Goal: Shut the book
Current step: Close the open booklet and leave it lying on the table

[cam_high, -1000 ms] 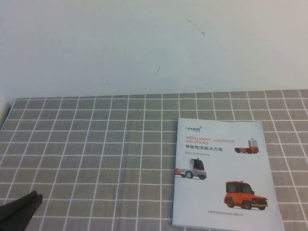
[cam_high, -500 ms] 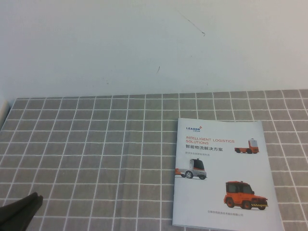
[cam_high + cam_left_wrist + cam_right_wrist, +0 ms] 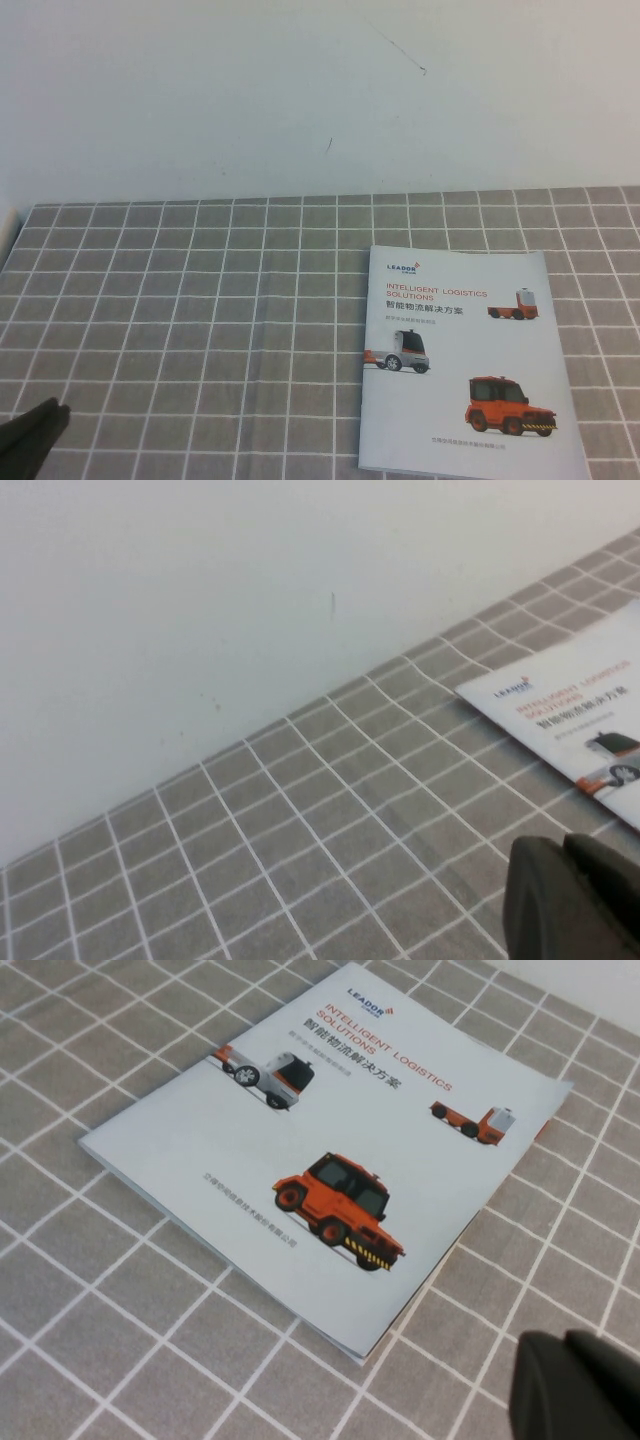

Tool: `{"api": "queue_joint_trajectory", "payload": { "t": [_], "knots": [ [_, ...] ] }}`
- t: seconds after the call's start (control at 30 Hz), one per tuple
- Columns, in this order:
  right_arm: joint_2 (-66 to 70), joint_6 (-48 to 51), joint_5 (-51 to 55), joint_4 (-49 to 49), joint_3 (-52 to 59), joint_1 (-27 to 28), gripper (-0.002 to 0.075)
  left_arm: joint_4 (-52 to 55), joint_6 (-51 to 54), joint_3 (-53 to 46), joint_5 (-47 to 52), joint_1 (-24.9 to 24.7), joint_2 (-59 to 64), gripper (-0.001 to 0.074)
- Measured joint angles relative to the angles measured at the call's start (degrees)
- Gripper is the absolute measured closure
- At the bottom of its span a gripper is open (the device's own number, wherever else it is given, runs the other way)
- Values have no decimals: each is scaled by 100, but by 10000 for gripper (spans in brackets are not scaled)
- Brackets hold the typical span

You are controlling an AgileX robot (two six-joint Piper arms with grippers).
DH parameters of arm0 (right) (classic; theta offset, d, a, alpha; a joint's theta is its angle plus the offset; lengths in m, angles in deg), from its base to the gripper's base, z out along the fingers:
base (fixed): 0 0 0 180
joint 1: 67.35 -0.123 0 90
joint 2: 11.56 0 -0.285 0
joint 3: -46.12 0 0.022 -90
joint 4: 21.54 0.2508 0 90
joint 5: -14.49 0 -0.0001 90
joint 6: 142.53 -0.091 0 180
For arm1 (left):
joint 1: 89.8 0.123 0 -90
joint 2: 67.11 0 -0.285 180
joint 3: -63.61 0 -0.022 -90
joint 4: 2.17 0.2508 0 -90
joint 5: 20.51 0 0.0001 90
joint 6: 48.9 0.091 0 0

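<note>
The left gripper's [image 3: 566, 848] two dark fingers [image 3: 535, 905] are lying pressed together, with only a thin seam showing between them, and they are gripping nothing. In the high view this gripper is showing only as a dark tip, sitting well apart from the book [image 3: 460, 370], out past its spine side and level with its near end. It is touching neither the book nor anything else that can be made out.

The right gripper's [image 3: 566, 1340] fingers [image 3: 610, 1390] are likewise lying closed against each other and are holding nothing. This gripper is hanging near the book, just beyond its long free edge, the one opposite the spine, and a strip of cloth is showing between the two.

The book is lying closed and flat, front cover facing up, its title end pointing away from the robot. Its white cover is carrying an orange title and pictures of three vehicles, with the largest orange one toward the near end.

Under the book a grey tablecloth [image 3: 200, 300] with white grid lines is spreading out on every side. Beyond the book's far end, a plain white wall [image 3: 300, 90] is rising from the cloth's edge.
</note>
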Motion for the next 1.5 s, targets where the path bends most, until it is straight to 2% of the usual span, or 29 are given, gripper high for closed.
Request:
{"api": "queue_joint_trajectory", "payload": {
  "t": [0.17, 0.4, 0.53, 0.8, 0.93, 1.2, 1.5],
  "knots": [
    [0, 0, 0, 22, 0, 0, 729, 15, 11, 0, 337, 632, -598, 738],
    [0, 0, 0, 41, 0, 0, 729, 92, 20, -42, 1611, 1337, -1060, 738],
    [0, 0, 0, 41, 0, 0, 729, 92, -215, -343, 1758, 1443, -1193, 738],
    [0, 0, 0, 45, 0, 0, 729, 80, -1451, -1402, 1133, 1467, -1286, 738],
    [0, 0, 0, 54, 0, 0, 729, 57, -1646, -1431, 1019, 1541, -1471, 738],
    [0, 0, 0, 67, 0, 0, 729, 34, -1645, -1431, 1008, 2013, -1663, 738],
    [0, 0, 0, 79, 10, 0, 729, 21, -1769, -1431, 998, 2034, -1672, 738]
  ]
}}
